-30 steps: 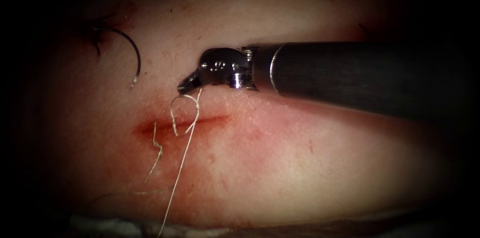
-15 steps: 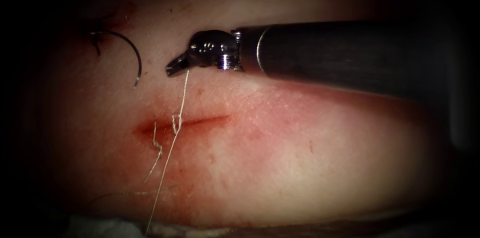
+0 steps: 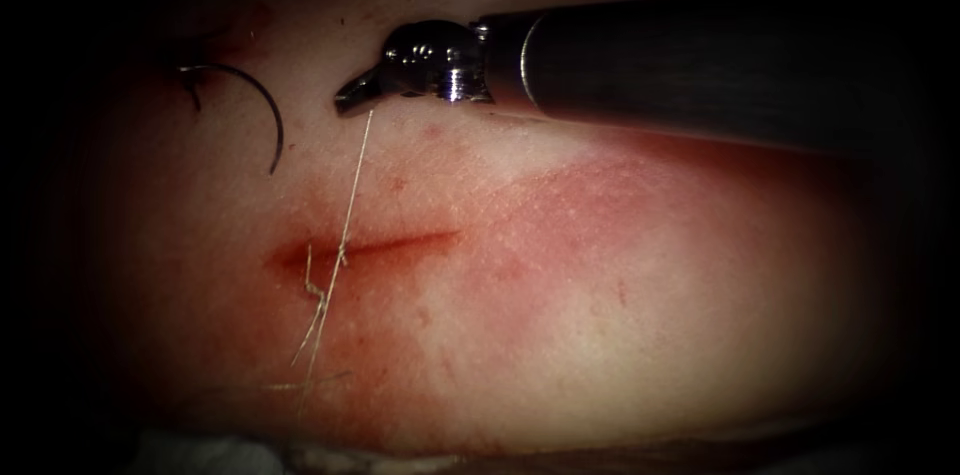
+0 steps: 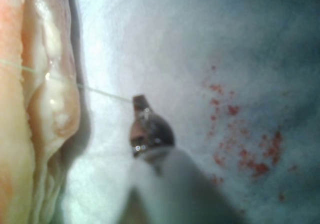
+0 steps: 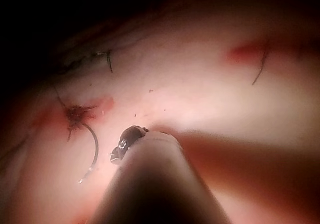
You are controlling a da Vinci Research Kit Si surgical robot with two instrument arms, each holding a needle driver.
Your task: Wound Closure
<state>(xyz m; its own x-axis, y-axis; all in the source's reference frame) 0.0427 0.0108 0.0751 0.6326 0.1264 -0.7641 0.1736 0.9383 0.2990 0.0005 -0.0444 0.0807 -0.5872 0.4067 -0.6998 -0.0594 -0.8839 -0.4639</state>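
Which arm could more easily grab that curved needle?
Right, probably. The right tool, shut on the thread, is beside the unheld needle lying up-left of the cut. The left tool, holding thread too, sits off the tissue.

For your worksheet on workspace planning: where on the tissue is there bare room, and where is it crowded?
Bare: the wide stretch of tissue right of the cut. Crowded: left, where the needle lies, the right gripper holds thread, and cut ends trail below.
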